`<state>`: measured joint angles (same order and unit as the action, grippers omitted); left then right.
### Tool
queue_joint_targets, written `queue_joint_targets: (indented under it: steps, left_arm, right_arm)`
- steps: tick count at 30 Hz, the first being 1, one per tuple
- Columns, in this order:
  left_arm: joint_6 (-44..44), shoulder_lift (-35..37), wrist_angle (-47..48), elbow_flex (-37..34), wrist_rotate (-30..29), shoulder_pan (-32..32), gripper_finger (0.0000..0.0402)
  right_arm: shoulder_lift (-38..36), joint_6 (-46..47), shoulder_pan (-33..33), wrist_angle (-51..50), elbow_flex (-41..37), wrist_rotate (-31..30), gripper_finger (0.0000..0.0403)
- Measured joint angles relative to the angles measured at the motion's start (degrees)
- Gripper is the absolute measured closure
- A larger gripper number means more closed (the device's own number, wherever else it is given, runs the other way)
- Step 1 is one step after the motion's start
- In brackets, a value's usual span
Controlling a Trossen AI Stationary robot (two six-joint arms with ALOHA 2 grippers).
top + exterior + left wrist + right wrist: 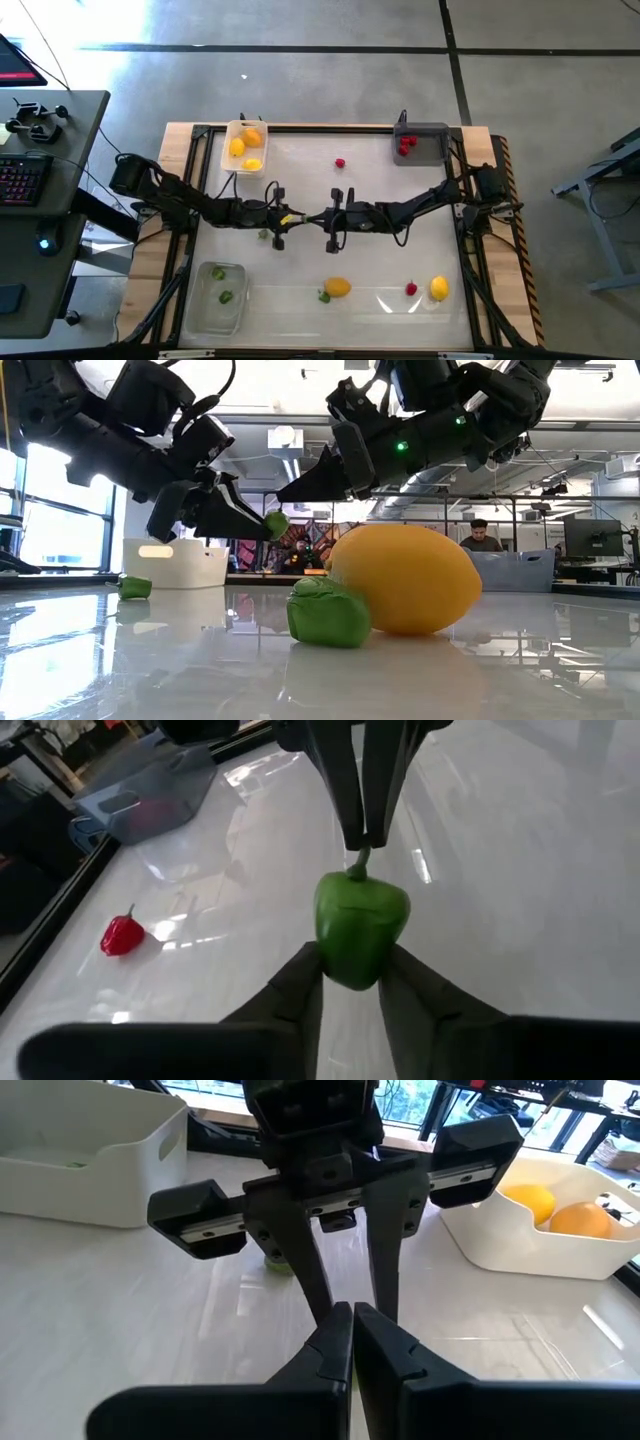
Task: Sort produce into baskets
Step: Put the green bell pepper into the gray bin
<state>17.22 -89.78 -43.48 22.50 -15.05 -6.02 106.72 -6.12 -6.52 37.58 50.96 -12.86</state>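
A small green toy pepper (360,925) hangs between both grippers above the middle of the table (290,217). My left gripper (352,970) comes from the table's left and is shut on the pepper's body. My right gripper (352,1312) comes from the right, faces the left one, and is shut on the pepper's stem. In the low view the pepper (277,523) is well above the tabletop. The white tray (243,147) holds yellow and orange pieces, the dark grey tray (422,143) holds red berries, and the clear tray (217,298) holds green pieces. My left gripper pinches the lower half of the pepper's body (350,965) between its two fingers, one on each side. The fingers come about level from the table's left. The pepper is lifted clear of the table, its stem end pointing away from this gripper. My right gripper pinches the pepper's stem (360,858) between its two fingertips (345,820). The fingers come about level from the table's right, in line with the pepper. In its own wrist view the shut fingers hide the stem.
Loose on the table: a red berry (340,162) toward the far side, a green piece (263,234) below the left gripper, an orange-yellow piece (338,287) with a green piece (323,295) beside it, a red berry (410,289) and a yellow piece (439,289) near the front.
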Motion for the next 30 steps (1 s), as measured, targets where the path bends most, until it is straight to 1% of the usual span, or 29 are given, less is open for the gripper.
queue_joint_targets:
  steps: [2, 5, 8, 10, 14, 16, 18, 20, 23, 26, 30]
  left_arm:
    - [0.3, 0.0, 0.02, 0.0, 0.0, -0.1, 0.0343]
    - [0.2, 0.0, 0.11, 0.0, -0.03, -0.09, 0.0348]
    - [-0.05, 0.0, 0.64, 0.0, -0.11, -0.06, 0.0348]
    - [-0.09, 0.0, 0.75, 0.0, -0.15, -0.06, 0.0349]
    - [-0.07, 0.0, 1.42, 0.0, -0.11, -0.07, 0.0349]
    - [0.39, 0.14, 1.66, 0.0, -0.11, -0.01, 0.035]
    - [0.96, 1.22, 3.99, 0.16, -0.11, -0.02, 0.035]
    - [1.36, 3.55, 10.16, 1.68, 0.55, 0.0, 0.035]
    - [1.35, 7.92, 24.12, 5.49, 5.61, -0.28, 0.035]
    - [0.97, 12.32, 41.94, 10.68, 9.66, -1.56, 0.035]
    - [-2.62, 16.81, 64.75, 18.61, 12.43, -5.01, 0.035]
  right_arm:
    - [0.0, 1.38, 0.0, -0.15, 0.0, 0.04, 0.0403]
    - [0.0, 2.65, 0.0, -0.28, 0.0, -0.48, 0.0402]
    - [-0.23, 2.58, -0.07, -0.95, 0.0, -2.54, 0.039]
    - [-1.01, 2.68, -0.31, -2.15, -0.02, -4.39, 0.0371]
    - [-4.6, 4.28, -1.15, -6.32, -0.02, -9.08, 0.0314]
    - [-6.99, 4.67, -1.72, -9.71, -0.02, -11.16, 0.0284]
    - [-9.6, 4.26, -2.28, -14.0, -0.02, -12.1, 0.0261]
    - [-11.85, 4.66, -2.71, -18.58, -0.02, -12.83, 0.0245]
    - [-13.8, 6.55, -2.65, -24.11, -0.04, -14.39, 0.0244]
    - [-13.87, 7.66, -2.56, -26.39, -0.04, -14.78, 0.0258]
    - [-12.63, 7.58, -2.51, -26.73, -0.04, -14.65, 0.0283]
